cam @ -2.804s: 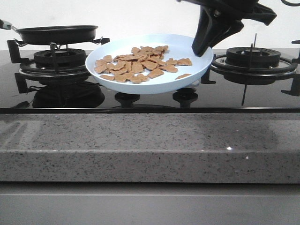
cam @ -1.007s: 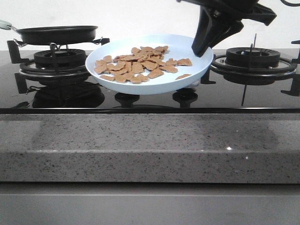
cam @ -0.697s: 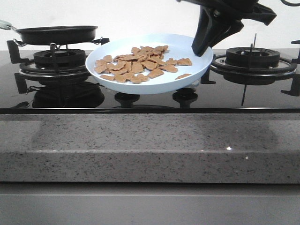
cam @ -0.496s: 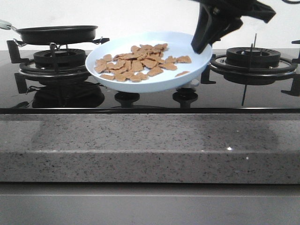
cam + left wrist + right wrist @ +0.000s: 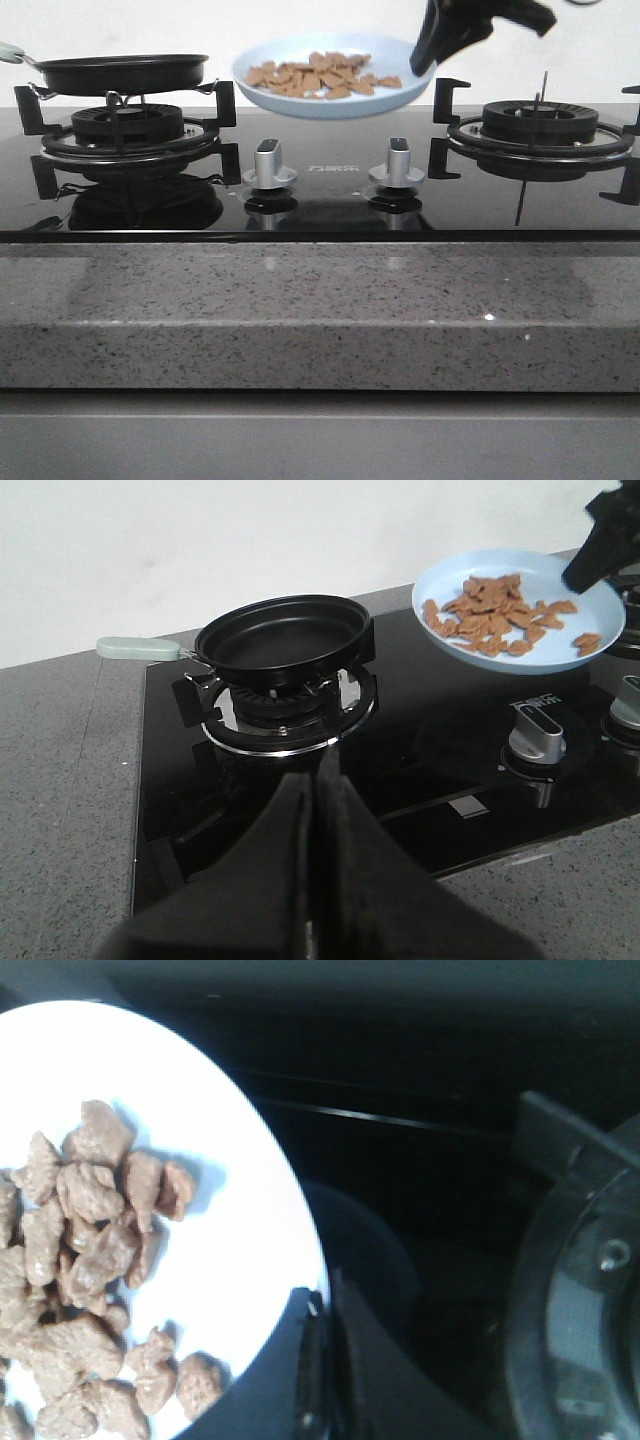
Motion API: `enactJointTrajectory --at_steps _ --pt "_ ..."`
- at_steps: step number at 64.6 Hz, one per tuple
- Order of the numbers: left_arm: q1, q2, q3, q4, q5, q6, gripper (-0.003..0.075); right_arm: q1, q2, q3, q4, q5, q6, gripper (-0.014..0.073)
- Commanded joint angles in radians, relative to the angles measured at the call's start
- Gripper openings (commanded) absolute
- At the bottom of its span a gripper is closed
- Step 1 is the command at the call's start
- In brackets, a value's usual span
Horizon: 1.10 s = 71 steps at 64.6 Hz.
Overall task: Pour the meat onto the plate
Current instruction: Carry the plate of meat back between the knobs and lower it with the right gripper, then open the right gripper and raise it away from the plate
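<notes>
Because the right gripper (image 5: 425, 62) pinches the plate (image 5: 330, 100) by its rim at one edge only, the plate hangs out sideways from the fingers, lifted clear of the stove (image 5: 320, 200) and carried roughly level, so the meat (image 5: 320, 76) stays spread over its middle rather than sliding off. In the right wrist view the two fingers (image 5: 345, 1360) sit nearly together with the thin rim (image 5: 312, 1290) caught between them, a grip that suits a shallow dish with nothing else to take hold of. The plate floats above the black glass between the two burners, behind the two silver knobs (image 5: 268, 165), and apart from the frying pan (image 5: 120, 72). That pan rests on the left burner (image 5: 130, 125) with its pale handle (image 5: 138, 648) pointing outward, and the left wrist view shows its inside bare, so the pouring itself looks done. The left gripper (image 5: 314, 810) hangs back over the stove's near edge, its fingers pressed together on nothing, well apart from the pan. What seems left is setting the loaded plate down somewhere steady.
</notes>
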Motion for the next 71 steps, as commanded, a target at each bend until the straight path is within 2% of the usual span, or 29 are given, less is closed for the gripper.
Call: enactJointTrajectory --at_steps 1,15,20,28,38,43,53,56,60,65,66,71 --pt "-0.006 0.009 -0.028 0.004 -0.091 -0.016 -0.002 -0.018 -0.01 -0.056 0.04 -0.024 -0.007 -0.006" --pt "-0.006 0.009 -0.028 0.004 -0.091 -0.016 -0.002 -0.02 0.039 -0.057 0.04 0.035 -0.007 -0.0056" --pt "-0.006 0.009 -0.028 0.004 -0.092 -0.016 -0.002 -0.02 0.04 -0.057 0.04 0.041 -0.007 -0.0026" --pt "-0.006 0.009 -0.028 0.004 -0.093 -0.016 -0.002 -0.02 0.04 -0.065 0.039 0.045 -0.007 0.0096" --pt "-0.006 0.011 -0.028 0.004 -0.093 -0.016 -0.002 -0.02 0.039 -0.104 0.037 0.059 -0.007 0.0313" --pt "-0.006 0.011 -0.028 0.004 -0.093 -0.016 -0.002 -0.02 0.038 -0.142 0.03 0.077 -0.007 0.0351" --pt "-0.006 0.011 -0.028 0.004 -0.093 -0.016 -0.002 -0.02 0.037 -0.257 -0.009 0.192 -0.007 0.0323" --pt "-0.006 0.011 -0.028 0.004 -0.093 -0.016 -0.002 -0.02 0.037 -0.296 -0.037 0.239 -0.006 0.0287" --pt "-0.006 0.011 -0.028 0.004 -0.093 -0.016 -0.002 -0.02 0.037 -0.333 -0.056 0.288 -0.006 0.0211" --pt "-0.006 0.011 -0.028 0.004 -0.093 -0.016 -0.002 -0.02 0.037 -0.366 -0.065 0.337 -0.006 0.0087" --pt "-0.006 0.011 -0.028 0.004 -0.093 -0.016 -0.002 -0.02 0.037 -0.375 -0.066 0.35 -0.006 0.0029" --pt "-0.006 0.011 -0.028 0.004 -0.093 -0.016 -0.002 -0.02 0.037 -0.383 -0.066 0.375 -0.006 -0.0078"
